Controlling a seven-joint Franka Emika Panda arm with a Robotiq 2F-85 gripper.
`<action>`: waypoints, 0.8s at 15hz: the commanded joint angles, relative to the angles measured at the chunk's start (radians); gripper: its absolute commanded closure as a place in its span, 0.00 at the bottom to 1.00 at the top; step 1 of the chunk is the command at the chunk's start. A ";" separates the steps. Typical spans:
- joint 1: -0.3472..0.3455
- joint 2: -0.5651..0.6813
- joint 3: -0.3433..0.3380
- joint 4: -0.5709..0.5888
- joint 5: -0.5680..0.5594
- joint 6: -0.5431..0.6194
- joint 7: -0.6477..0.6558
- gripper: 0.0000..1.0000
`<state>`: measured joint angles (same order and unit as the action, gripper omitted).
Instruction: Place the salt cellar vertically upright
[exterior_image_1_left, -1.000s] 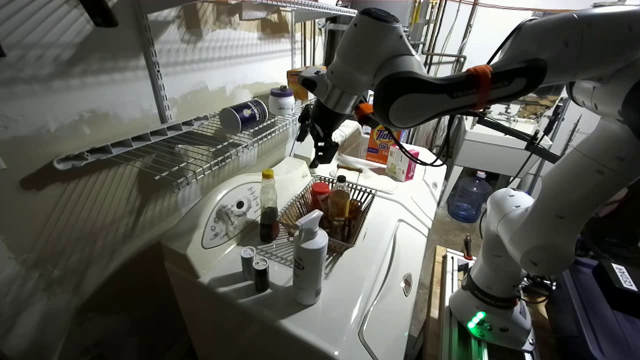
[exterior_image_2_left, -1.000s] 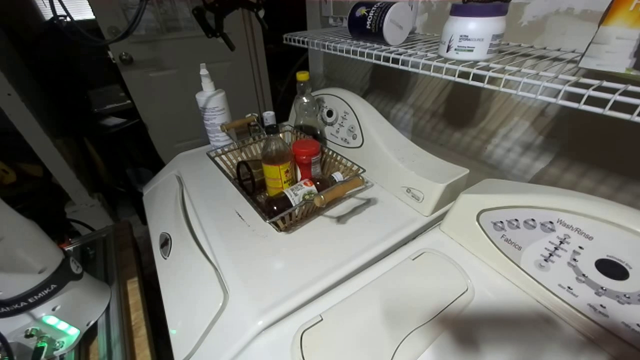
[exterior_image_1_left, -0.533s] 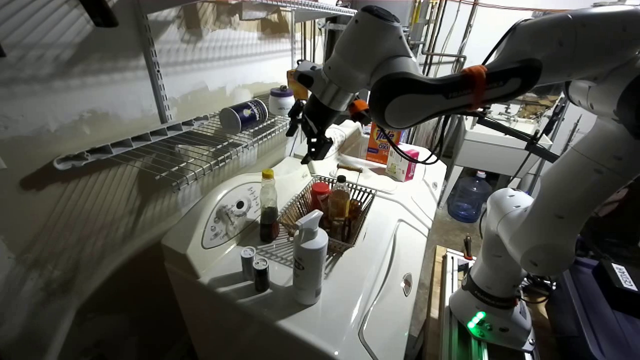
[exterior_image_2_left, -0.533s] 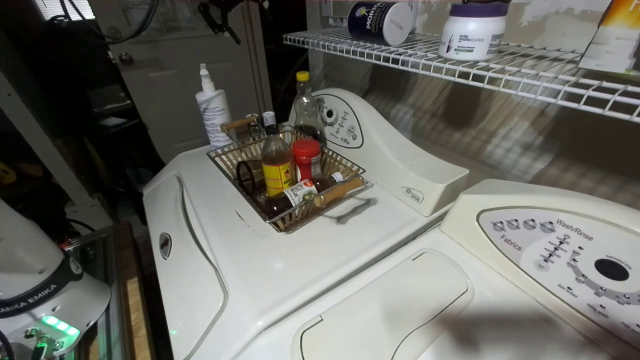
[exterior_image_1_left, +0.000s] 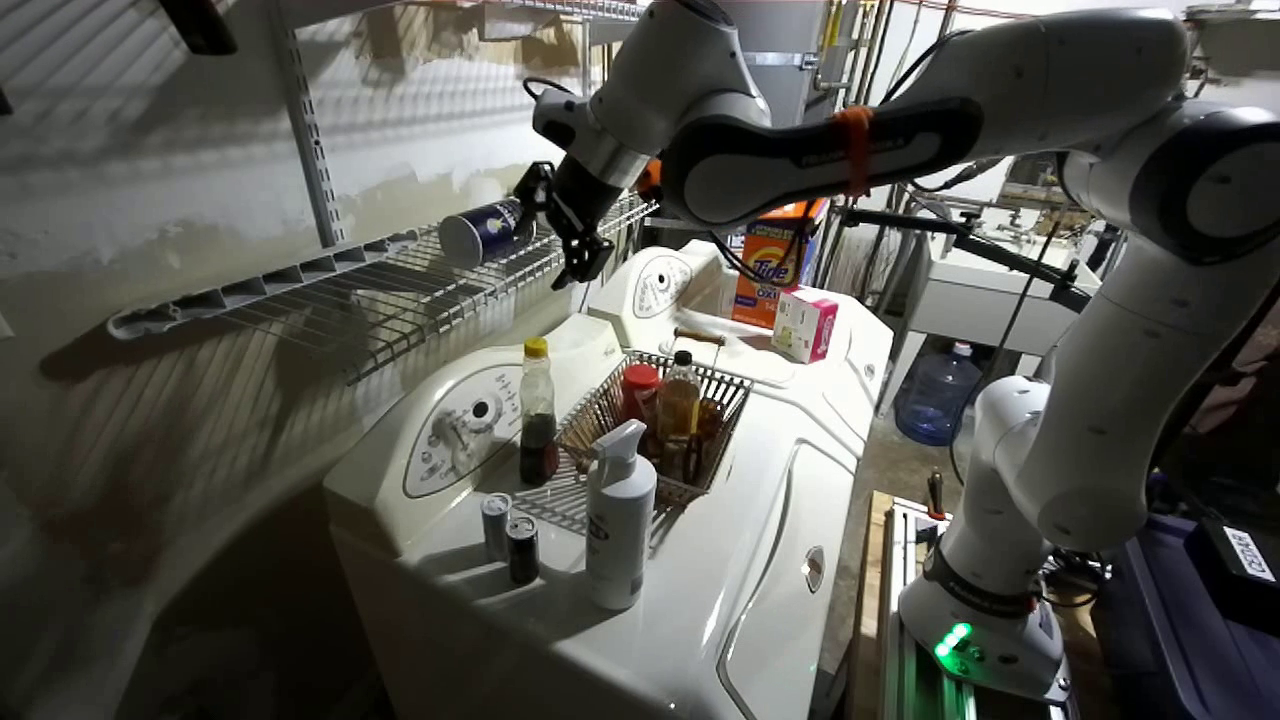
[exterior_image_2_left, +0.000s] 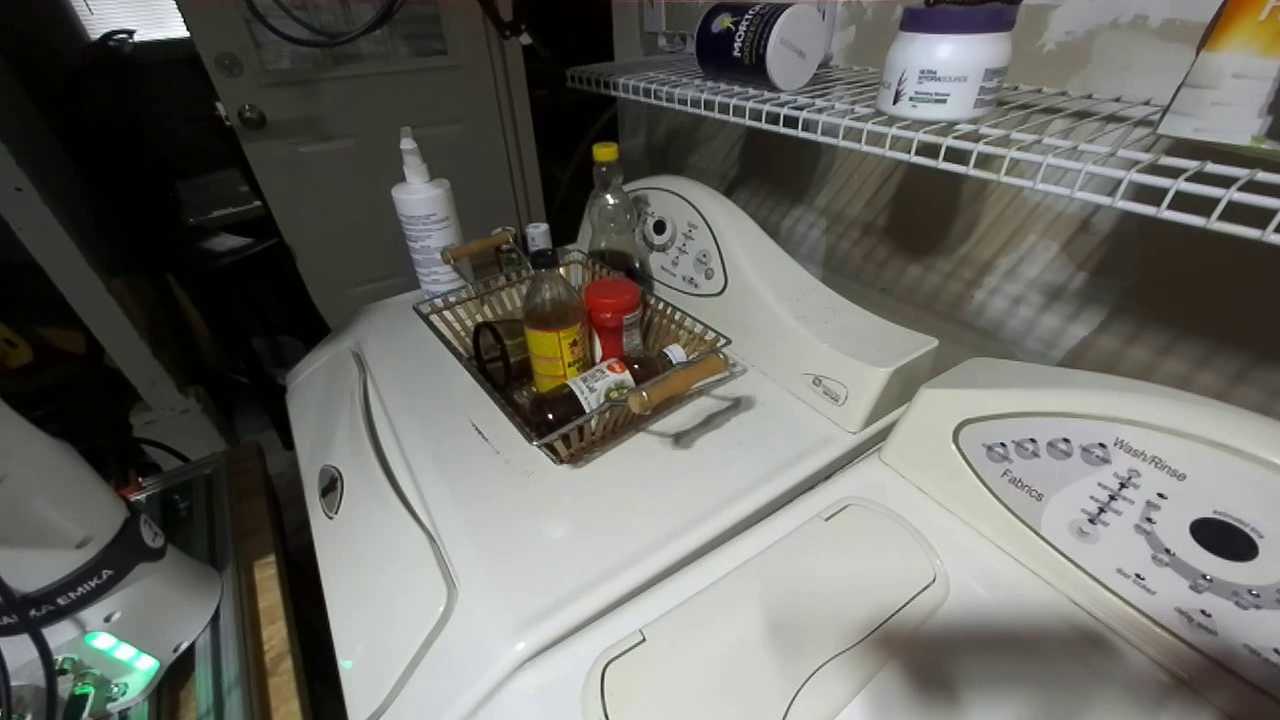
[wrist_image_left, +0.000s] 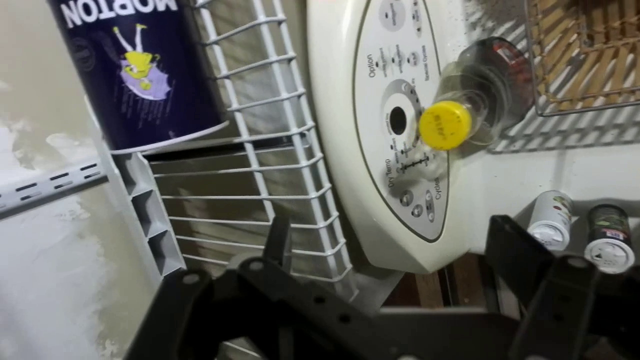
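The salt cellar (exterior_image_1_left: 478, 236) is a dark navy cylinder with a pale greyish end. It lies on its side on the wire shelf. It also shows in an exterior view (exterior_image_2_left: 745, 42) with its pale end to the right, and upside down at the upper left of the wrist view (wrist_image_left: 145, 80), cut by the top edge. My gripper (exterior_image_1_left: 545, 245) is in front of the shelf and overlaps the cellar's far end in that view; I cannot tell if they touch there. In the wrist view the jaws (wrist_image_left: 390, 230) are wide apart with nothing between them, away from the cellar.
The wire shelf (exterior_image_1_left: 400, 310) has a raised front lip. A white jar with a purple lid (exterior_image_2_left: 945, 70) stands near the cellar. Below, on the dryer, stand a yellow-capped bottle (exterior_image_1_left: 537, 410), a basket (exterior_image_1_left: 735, 400), a white spray bottle (exterior_image_1_left: 618, 530) and two small shakers (exterior_image_1_left: 522, 550).
My gripper has moved left and slightly up in an exterior view, towards the shelf and cellar, and now hides the white jar there. Its fingers stay apart. The cellar has not moved.
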<state>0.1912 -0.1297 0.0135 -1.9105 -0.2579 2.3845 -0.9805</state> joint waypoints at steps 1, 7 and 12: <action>-0.041 0.115 0.010 0.171 0.022 -0.011 -0.098 0.00; -0.102 0.245 0.011 0.328 -0.010 0.002 -0.101 0.00; -0.128 0.336 0.014 0.426 -0.014 -0.013 -0.100 0.00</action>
<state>0.0820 0.1326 0.0143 -1.5811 -0.2615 2.3858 -1.0651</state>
